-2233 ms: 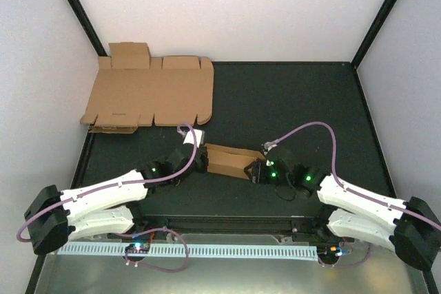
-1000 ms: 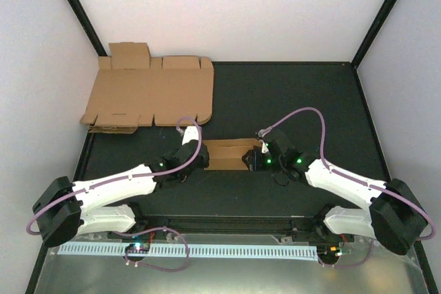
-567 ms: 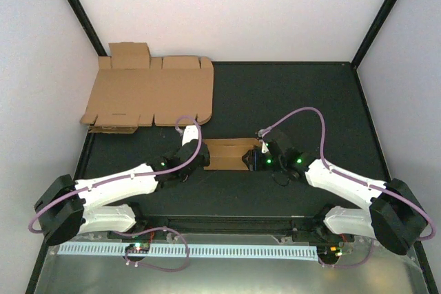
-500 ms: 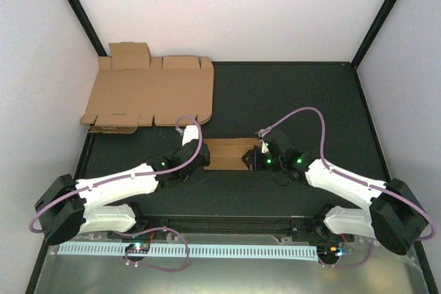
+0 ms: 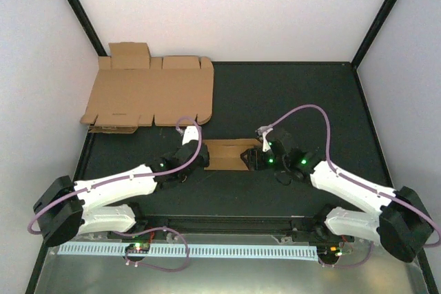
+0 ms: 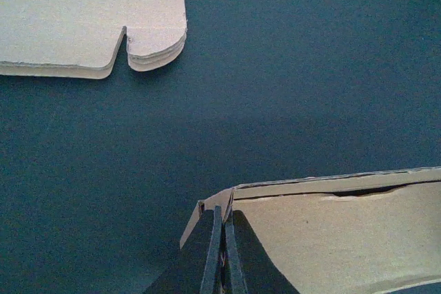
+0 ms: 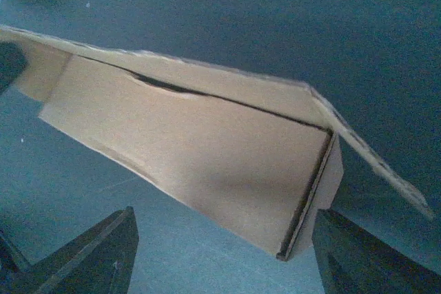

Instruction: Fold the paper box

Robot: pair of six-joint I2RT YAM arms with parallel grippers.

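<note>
The paper box (image 5: 226,154) is a small half-folded brown cardboard piece held up above the dark mat between the two arms. My left gripper (image 5: 200,158) is at its left end. In the left wrist view its two thin fingers (image 6: 212,256) are pressed together on the corner flap of the paper box (image 6: 344,232). My right gripper (image 5: 257,159) is at the box's right end. In the right wrist view its dark fingers (image 7: 96,256) stand far apart and open, with the paper box (image 7: 200,149) just ahead of them, its end flap beside the right finger.
Larger flat cardboard sheets (image 5: 148,94) lie stacked in the back left corner, and their edge shows in the left wrist view (image 6: 83,12). Black frame posts and white walls bound the mat (image 5: 296,101). Purple cables arc over both wrists.
My right gripper has opened wider and its arm has moved slightly forward. The left gripper and the box have stayed put.
</note>
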